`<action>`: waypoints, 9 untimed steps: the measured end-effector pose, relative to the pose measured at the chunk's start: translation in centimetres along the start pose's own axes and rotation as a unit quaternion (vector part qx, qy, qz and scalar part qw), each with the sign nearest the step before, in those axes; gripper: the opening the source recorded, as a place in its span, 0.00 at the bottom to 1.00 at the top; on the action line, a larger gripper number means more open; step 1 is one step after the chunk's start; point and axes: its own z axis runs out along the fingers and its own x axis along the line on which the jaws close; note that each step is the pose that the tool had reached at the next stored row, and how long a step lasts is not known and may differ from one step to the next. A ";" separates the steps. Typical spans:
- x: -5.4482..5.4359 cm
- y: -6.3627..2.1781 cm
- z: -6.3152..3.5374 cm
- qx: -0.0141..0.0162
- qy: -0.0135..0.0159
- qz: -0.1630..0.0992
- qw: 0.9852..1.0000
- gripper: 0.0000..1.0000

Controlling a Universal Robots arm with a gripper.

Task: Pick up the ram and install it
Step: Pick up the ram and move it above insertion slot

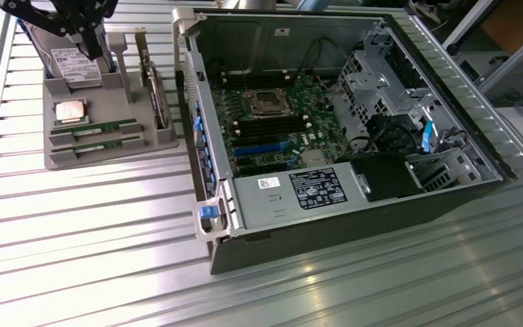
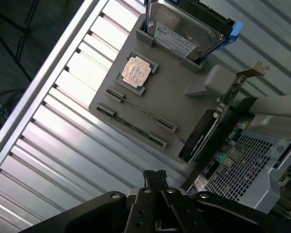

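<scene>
Upper left, the gripper (image 1: 90, 49), cropped by the frame edge, is pinched shut. The ram (image 1: 96, 128) lies half-hidden in its holder (image 1: 107, 102).

Exterior view: high and oblique, looking down on the ribbed surface (image 1: 80, 225), wide enough to take in the open computer case (image 1: 353, 235) and grey parts holder (image 1: 107, 102). Wrist view: nearer, looking down past the tool (image 2: 155, 175), probably steeply. Both views share the holder and the case's edge.
</scene>
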 end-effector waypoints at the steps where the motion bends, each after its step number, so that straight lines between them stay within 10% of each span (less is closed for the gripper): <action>1: 0.0 0.00 0.00 0.000 0.000 -0.007 1.000 0.11; 9: 0.1 0.05 0.00 0.002 0.001 -0.062 0.998 0.11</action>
